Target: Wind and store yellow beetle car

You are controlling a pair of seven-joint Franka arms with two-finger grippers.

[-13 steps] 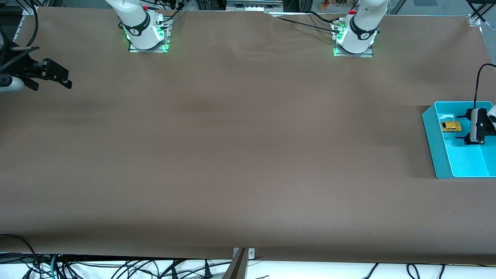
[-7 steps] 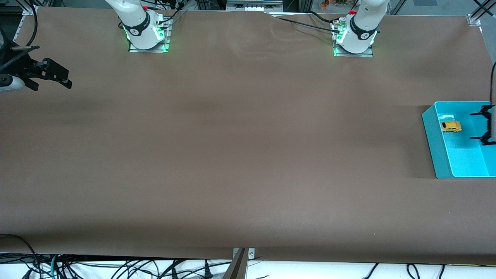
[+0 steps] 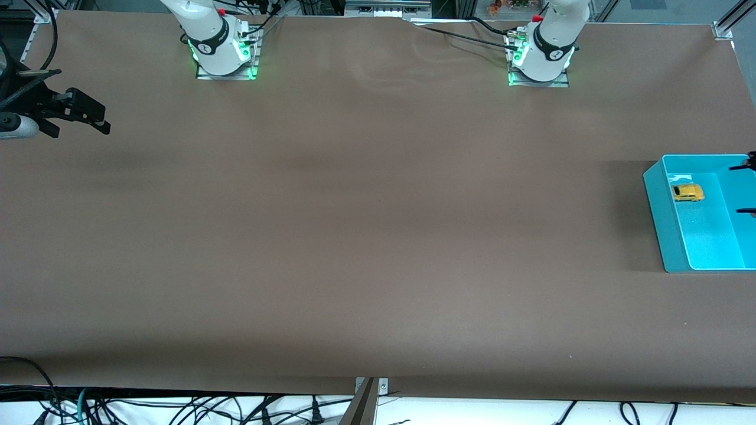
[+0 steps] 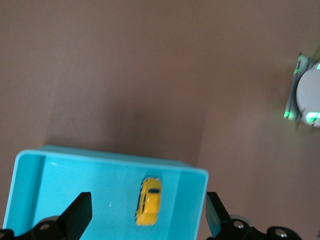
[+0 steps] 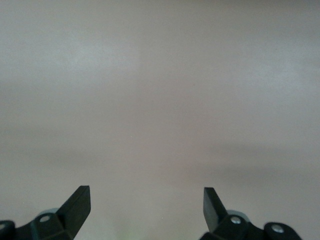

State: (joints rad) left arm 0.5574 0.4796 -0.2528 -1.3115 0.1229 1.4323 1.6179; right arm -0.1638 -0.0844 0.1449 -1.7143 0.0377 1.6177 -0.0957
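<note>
The right gripper [image 3: 88, 118] waits over bare table [image 3: 354, 236] at the right arm's end, its jaws spread wide with nothing between them, as its wrist view confirms [image 5: 145, 210]. Well apart from it, at the left arm's end, the car [image 3: 687, 192] lies in the teal bin [image 3: 658, 206], close to the bin wall that faces the table's middle. The left gripper [image 3: 745, 189] hangs above that bin at the picture's edge, only its two fingertips showing; its jaws stand wide and hold nothing. Seen from its wrist, the car [image 4: 149, 201] sits on the bin [image 4: 30, 165] floor below and between the open fingers [image 4: 77, 212], clear of both, about midway between the two.

With the car in the bin, storing looks done, so the remaining risks are small ones. The fingertips are already well above the bin's rim, so they are unlikely to catch it as the arm moves off, which would drag or tip the light bin and jolt the car. If the toy holds any wound spring, a nudge could also set it rolling against the wall, though the wall looks tall enough to keep it in. Whether it was wound cannot be told here.
</note>
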